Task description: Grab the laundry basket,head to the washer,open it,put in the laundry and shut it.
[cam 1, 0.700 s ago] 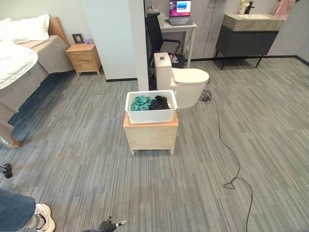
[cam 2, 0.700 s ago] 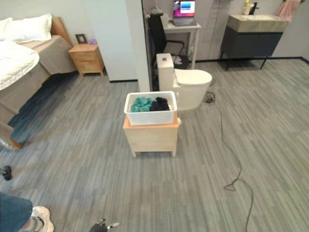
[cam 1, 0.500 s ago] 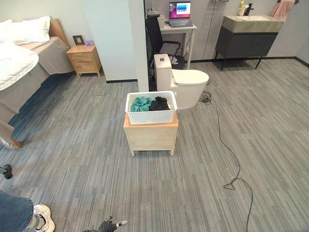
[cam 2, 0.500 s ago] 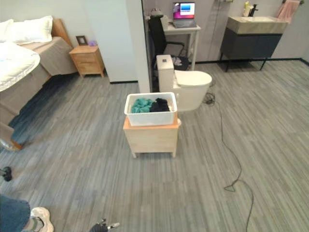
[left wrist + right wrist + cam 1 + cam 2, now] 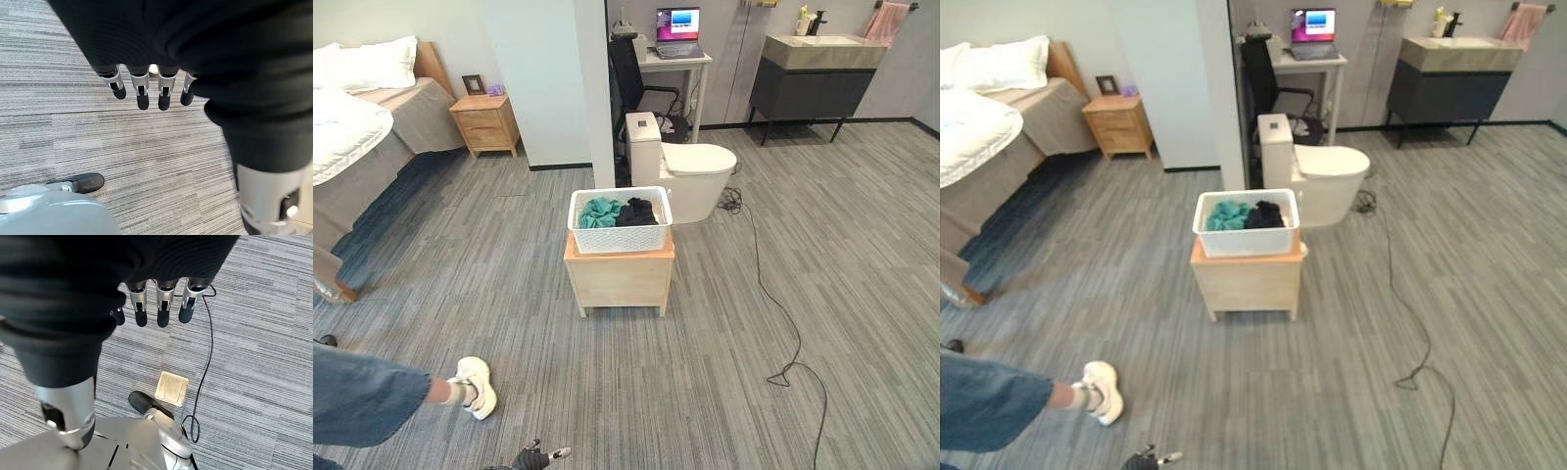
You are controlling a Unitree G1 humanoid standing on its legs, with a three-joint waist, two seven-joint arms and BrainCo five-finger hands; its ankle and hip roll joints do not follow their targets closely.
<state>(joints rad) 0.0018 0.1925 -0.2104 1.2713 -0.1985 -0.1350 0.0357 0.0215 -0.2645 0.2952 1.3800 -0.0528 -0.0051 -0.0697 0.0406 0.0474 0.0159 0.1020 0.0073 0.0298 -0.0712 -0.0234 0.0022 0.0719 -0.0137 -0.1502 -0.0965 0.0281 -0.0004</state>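
While the basket (image 5: 620,220) sits on the stool (image 5: 619,279) well ahead, we should approach squarely, left hand (image 5: 146,88) and right hand (image 5: 164,308) hanging relaxed, fingers apart, empty.

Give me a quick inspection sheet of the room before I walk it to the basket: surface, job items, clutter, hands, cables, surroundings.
Surface: grey striped floor; a brass floor plate shows in the right wrist view.
Job's things: white laundry basket on a small wooden stand, holding teal laundry and black laundry. No washer seen.
Clutter: nothing seen around the stand.
Hands: left hand and right hand hang over the floor with relaxed fingers, holding nothing.
Cables: a black cable trails from the toilet across the floor on the right.
Surroundings: a person's leg and shoe at lower left; bed, nightstand, desk with laptop, vanity.
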